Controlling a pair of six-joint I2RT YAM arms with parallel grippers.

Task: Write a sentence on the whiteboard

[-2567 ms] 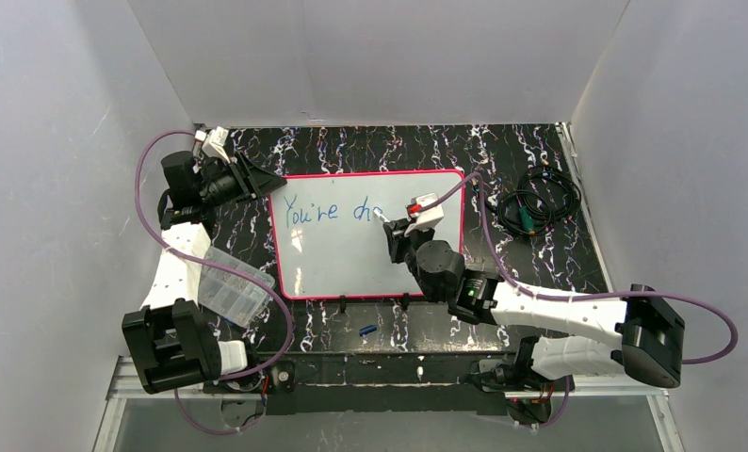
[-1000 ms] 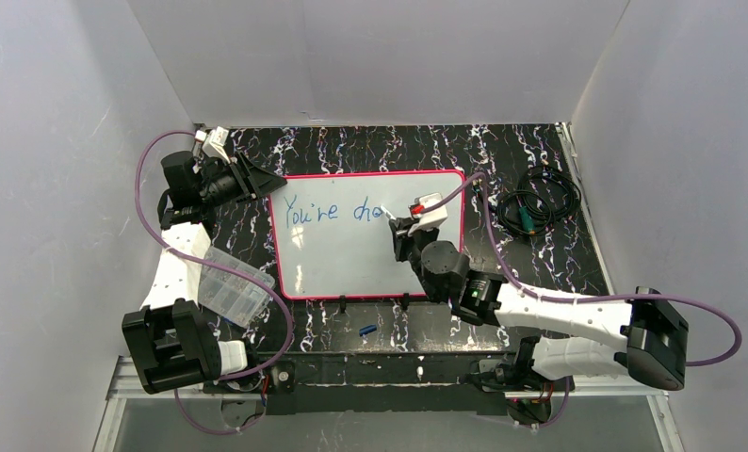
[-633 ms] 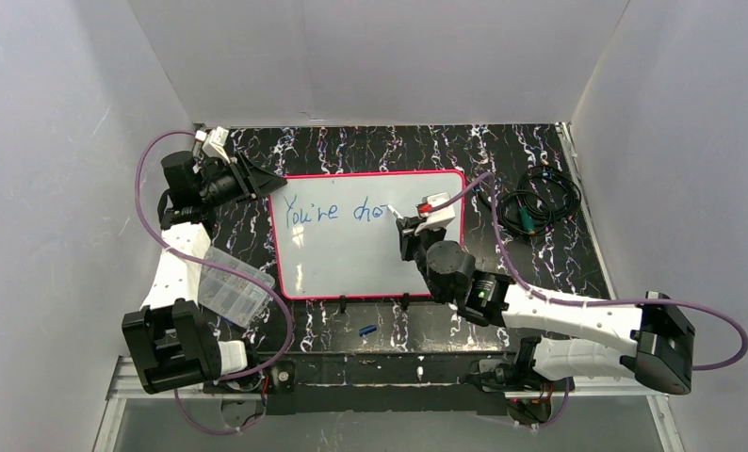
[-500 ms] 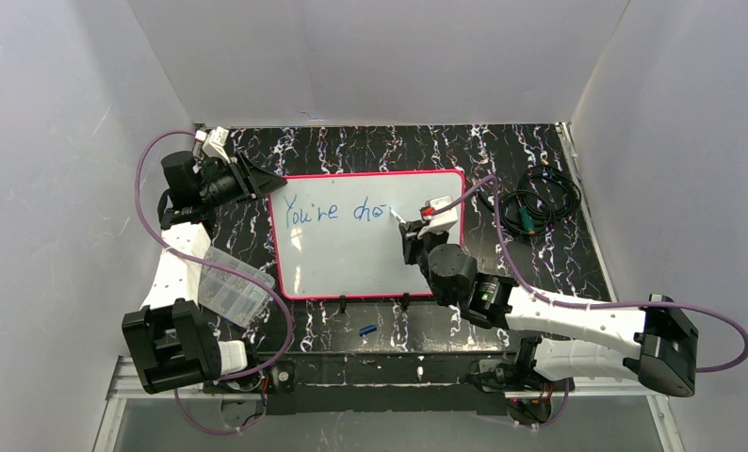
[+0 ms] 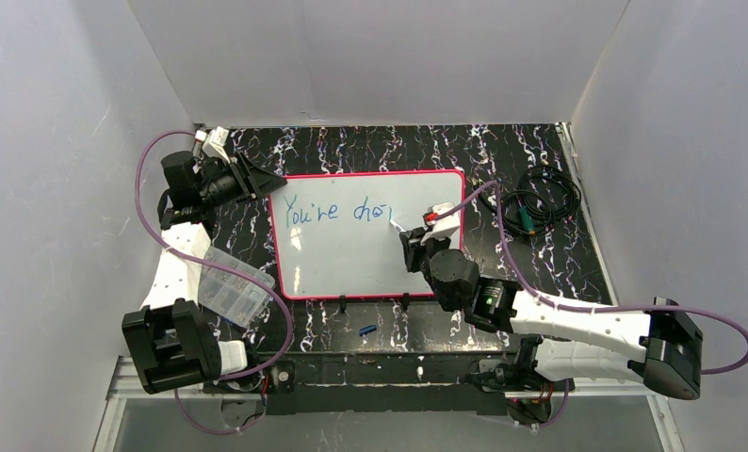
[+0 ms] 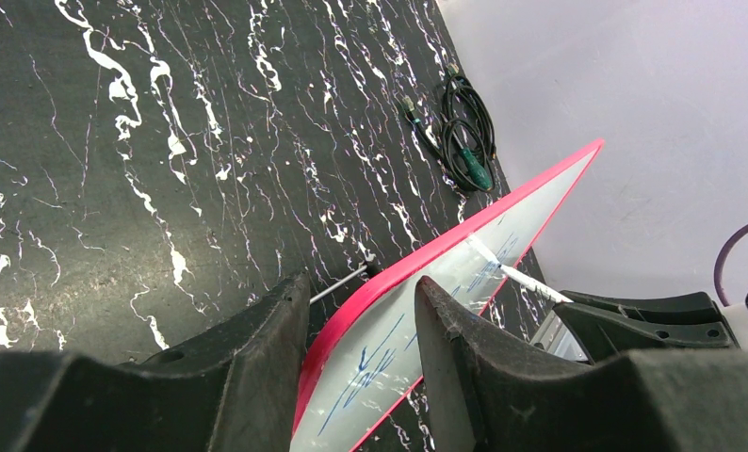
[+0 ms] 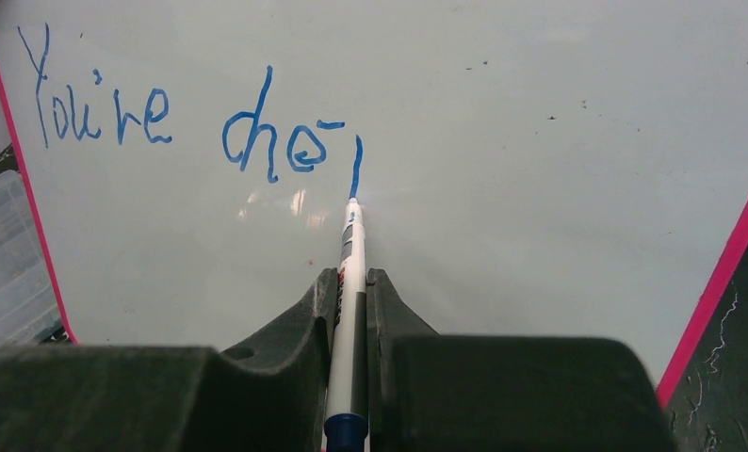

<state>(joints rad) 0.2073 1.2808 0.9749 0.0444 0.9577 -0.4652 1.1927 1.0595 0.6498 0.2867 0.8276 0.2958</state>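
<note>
While the right gripper (image 7: 353, 280) is squeezed tight on the pen (image 7: 352, 240), the tip touches the whiteboard (image 5: 351, 268) at the bottom of a short blue stroke, just after "cho". The whiteboard stands tilted in the middle of the table (image 5: 370, 146). The sentence (image 7: 257, 132) sits along the board's far side and reads "You're cho", so I think most of it is not written yet.

To do this letter well, the pen should press softly, stay tipped the same way, and match the height of the other letters. The left gripper (image 6: 356, 297) pinches the board's far left corner, which should stop it sliding.

To the right of the tip there is lots of bare white before the pink edge, and more toward the near side for a second line. A clear box (image 5: 227, 282) lies by the table's left edge, a bundle of cables (image 5: 538, 200) near the far right corner, and a small blue cap (image 5: 367, 330) by the near edge, all off the board.
</note>
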